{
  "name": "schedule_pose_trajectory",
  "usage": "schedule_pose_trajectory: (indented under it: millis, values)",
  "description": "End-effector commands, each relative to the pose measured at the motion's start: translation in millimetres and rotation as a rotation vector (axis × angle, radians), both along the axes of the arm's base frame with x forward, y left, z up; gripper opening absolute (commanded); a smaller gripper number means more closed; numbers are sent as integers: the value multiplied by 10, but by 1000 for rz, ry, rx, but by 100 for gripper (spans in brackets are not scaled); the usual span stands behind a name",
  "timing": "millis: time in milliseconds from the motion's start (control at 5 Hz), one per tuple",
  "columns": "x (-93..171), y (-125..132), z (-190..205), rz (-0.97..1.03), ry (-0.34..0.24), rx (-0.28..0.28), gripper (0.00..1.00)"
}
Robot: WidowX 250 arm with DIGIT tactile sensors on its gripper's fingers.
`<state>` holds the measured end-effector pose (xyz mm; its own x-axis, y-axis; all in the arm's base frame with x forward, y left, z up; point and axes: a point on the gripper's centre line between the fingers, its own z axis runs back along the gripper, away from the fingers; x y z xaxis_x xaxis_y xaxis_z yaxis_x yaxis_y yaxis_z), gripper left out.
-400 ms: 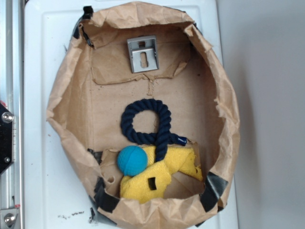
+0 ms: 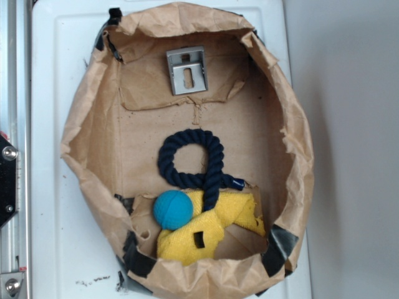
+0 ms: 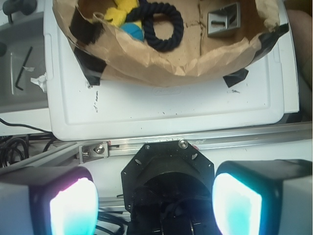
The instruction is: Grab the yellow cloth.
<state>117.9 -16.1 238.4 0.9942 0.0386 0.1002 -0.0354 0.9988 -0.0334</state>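
The yellow cloth lies crumpled at the near end of a brown paper-lined bin, its dark slit facing up. A teal-blue ball rests on its left part and the navy rope loop crosses its top. In the wrist view the cloth shows at the top left inside the bin. My gripper is open and empty, its two glowing pads wide apart, well back from the bin over the robot's black base. The gripper does not show in the exterior view.
A grey metal bracket lies at the bin's far end. The bin sits on a white tray. An aluminium rail runs between tray and base. Cables and a hex key lie at the left.
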Motion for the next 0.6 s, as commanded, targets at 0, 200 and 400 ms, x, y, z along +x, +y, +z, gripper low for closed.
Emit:
schedule_pose_trajectory:
  millis: [0, 200, 400]
  values:
    - [797, 281, -41, 43, -47, 1, 100]
    - [1248, 488, -130, -47, -112, -1, 100]
    - [1584, 655, -219, -153, -167, -22, 100]
